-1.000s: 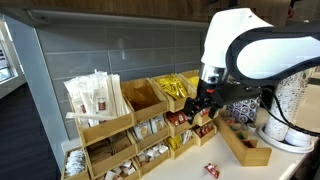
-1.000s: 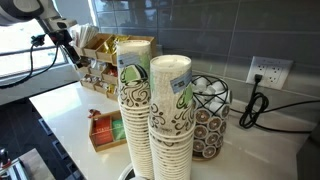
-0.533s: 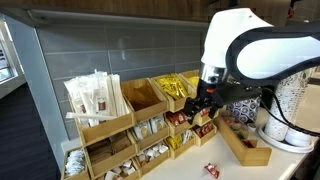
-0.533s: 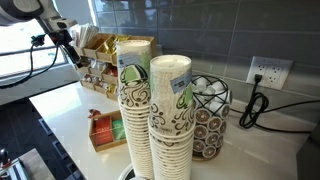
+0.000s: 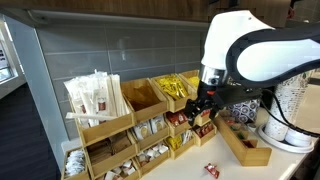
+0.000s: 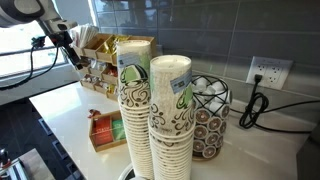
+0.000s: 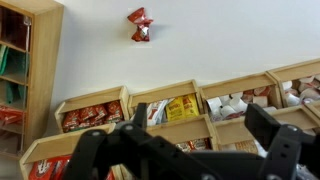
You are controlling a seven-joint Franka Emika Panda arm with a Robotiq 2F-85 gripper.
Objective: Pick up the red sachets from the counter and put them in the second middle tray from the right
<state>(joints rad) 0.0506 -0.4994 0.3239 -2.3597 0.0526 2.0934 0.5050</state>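
Note:
One red sachet (image 7: 140, 25) lies on the pale counter (image 7: 230, 40) in front of the wooden rack; it also shows in an exterior view (image 5: 211, 169). My gripper (image 7: 200, 121) is open and empty. It hovers over the right end of the rack (image 5: 130, 130), well away from the sachet. The second middle tray from the right (image 5: 179, 118) sits just beside the gripper (image 5: 202, 108). In the wrist view this tray (image 7: 190, 143) is mostly hidden behind my fingers. The gripper is small and far off in an exterior view (image 6: 68, 45).
A low wooden tray (image 5: 243, 143) with packets stands on the counter next to the rack, and shows at the edge of the wrist view (image 7: 20, 60). Tall stacks of paper cups (image 6: 150, 120) and a wire basket of pods (image 6: 210, 110) fill the counter's other end.

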